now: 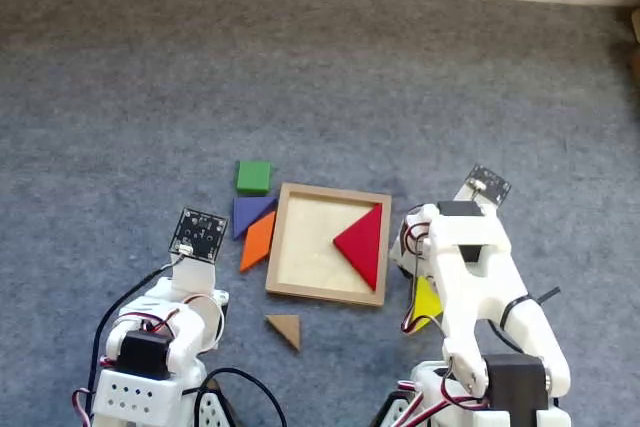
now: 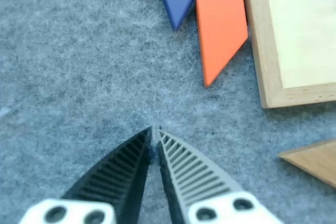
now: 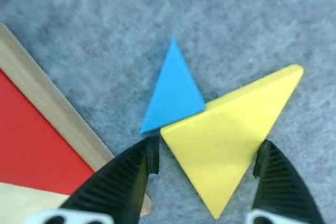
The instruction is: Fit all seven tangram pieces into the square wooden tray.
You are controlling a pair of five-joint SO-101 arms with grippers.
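The square wooden tray (image 1: 300, 290) lies mid-table with a red triangle (image 1: 363, 244) in its right part. To its left lie a green square (image 1: 253, 177), a dark blue triangle (image 1: 250, 213) and an orange parallelogram (image 1: 258, 240). A tan triangle (image 1: 285, 328) rests in front of it. My left gripper (image 2: 155, 132) is shut and empty over bare carpet, short of the orange parallelogram (image 2: 220, 22). My right gripper (image 3: 207, 153) is open, with its fingers on either side of the yellow triangle (image 3: 226, 140). That piece touches a light blue triangle (image 3: 173, 93) beside the tray rim (image 3: 52, 114).
Grey carpet covers the table, with wide free room behind the tray. The right arm (image 1: 480, 277) hides most of the yellow triangle (image 1: 427, 300) in the high view. The left arm (image 1: 165, 332) sits at the front left.
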